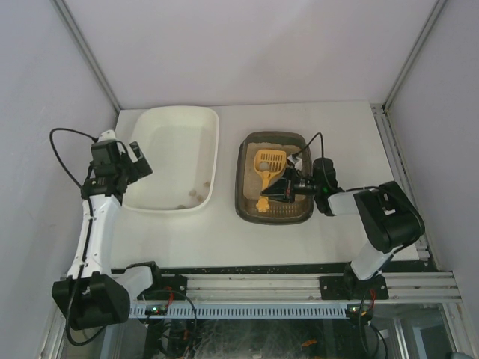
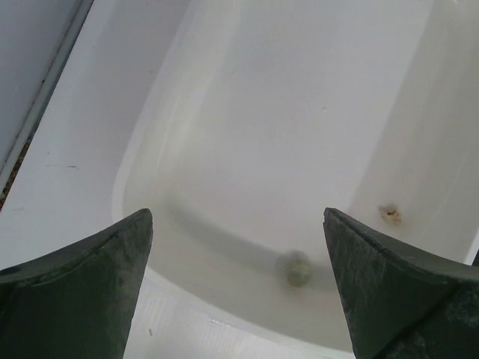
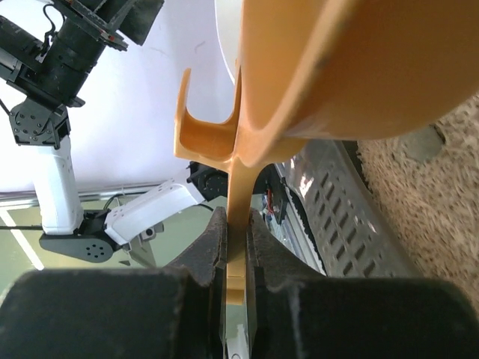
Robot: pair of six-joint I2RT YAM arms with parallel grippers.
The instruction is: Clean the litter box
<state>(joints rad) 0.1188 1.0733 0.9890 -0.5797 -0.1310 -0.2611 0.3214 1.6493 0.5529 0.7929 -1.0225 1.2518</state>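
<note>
The dark olive litter box [image 1: 242, 183] with beige litter [image 1: 288, 146] sits right of centre. My right gripper [image 1: 278, 191] is shut on the handle of a yellow slotted scoop [image 1: 268, 160], whose head is over the litter. In the right wrist view my gripper [image 3: 237, 239] pinches the yellow handle [image 3: 238, 202]; the scoop bowl [image 3: 352, 67] fills the top, above the litter [image 3: 441, 217] and the box's slotted wall [image 3: 337, 209]. My left gripper [image 1: 139, 160] is open and empty at the left rim of the white tub [image 1: 214, 149].
In the left wrist view my open left gripper [image 2: 238, 247] looks into the tub [image 2: 90, 172], which holds a greyish clump [image 2: 296, 268] and a small brown speck [image 2: 389, 215]. A few clumps [image 1: 196, 195] lie at its near end. Walls enclose the table.
</note>
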